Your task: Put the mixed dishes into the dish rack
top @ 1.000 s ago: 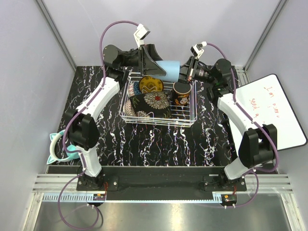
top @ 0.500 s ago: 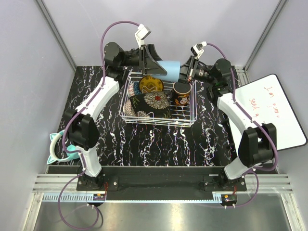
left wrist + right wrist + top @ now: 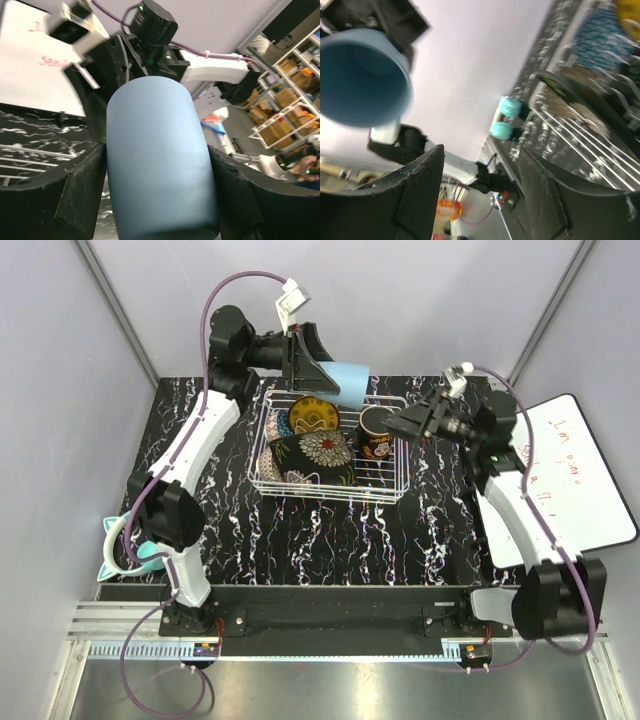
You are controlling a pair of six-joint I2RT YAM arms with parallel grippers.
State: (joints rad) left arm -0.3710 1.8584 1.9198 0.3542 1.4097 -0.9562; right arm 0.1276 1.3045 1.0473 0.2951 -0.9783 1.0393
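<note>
From above, we see the teal items [image 3: 125, 552] at the worktop's left edge. The left gripper [image 3: 328, 378] hangs over the far rim of the dish rack [image 3: 330, 496], clamped on the light-blue cup [image 3: 352, 386]. Its wrist view shows its fingers [image 3: 65, 200] pressing the cup's wall. The rack holds the yellow plate [image 3: 313, 415], black square plate [image 3: 310, 458] and mug [image 3: 377, 432]. The right gripper [image 3: 398, 424] is beside the mug. Its wrist view shows its fingers [image 3: 420, 185] apart, holding nothing, and looks into the cup's mouth.
</note>
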